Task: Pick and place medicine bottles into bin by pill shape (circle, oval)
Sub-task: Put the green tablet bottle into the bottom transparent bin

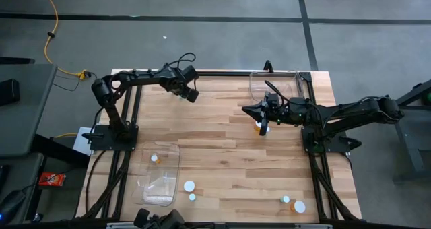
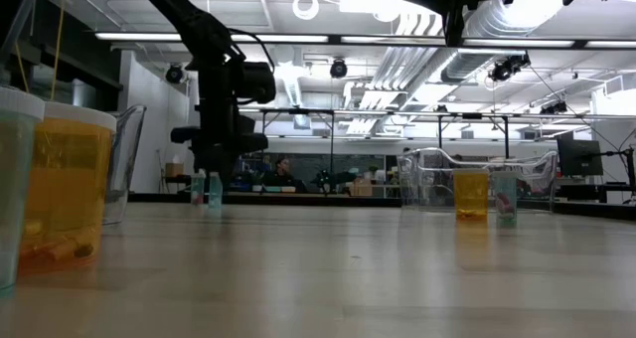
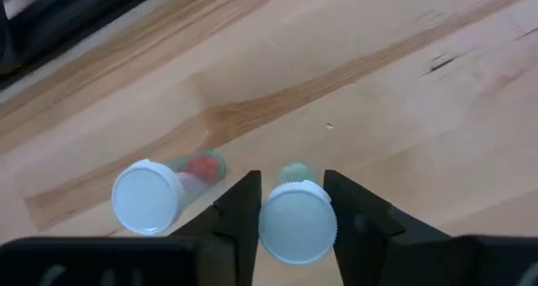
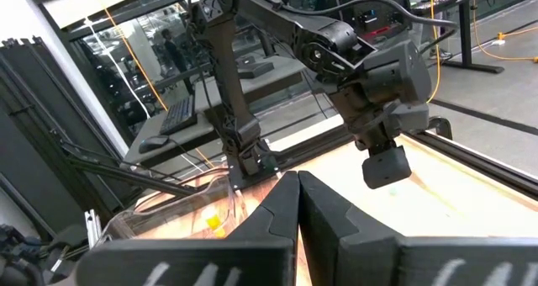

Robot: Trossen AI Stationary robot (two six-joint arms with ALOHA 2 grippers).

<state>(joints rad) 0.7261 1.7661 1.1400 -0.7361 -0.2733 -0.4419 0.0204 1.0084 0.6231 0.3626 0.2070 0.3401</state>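
Observation:
My left gripper (image 3: 290, 206) is at the far side of the table (image 1: 189, 92), pointing down. Its open fingers stand on either side of an upright pale teal bottle with a white cap (image 3: 296, 223). A second white-capped bottle (image 3: 148, 197) stands beside it, and both show in the low view (image 2: 206, 189). My right gripper (image 4: 297, 189) is shut and empty, held above the table (image 1: 246, 110) and pointing toward the left arm. An orange bottle (image 1: 259, 126) (image 2: 470, 194) and a teal one (image 2: 505, 199) stand on the table below it. My left gripper's fingers (image 3: 244, 206) come from above, pointing down. They stand close on either side of the teal bottle's white cap (image 3: 296, 227). I cannot tell whether they touch it. The bottle stands upright on the table.
A clear bin (image 1: 273, 84) stands at the far right. Another clear bin (image 1: 161, 178) lies at the near left with one bottle (image 1: 153, 158) in it. Loose bottles stand near the front edge (image 1: 189, 186) (image 1: 192, 197) (image 1: 285, 199) (image 1: 300, 207). An orange bottle (image 2: 65, 189) stands close to the low camera.

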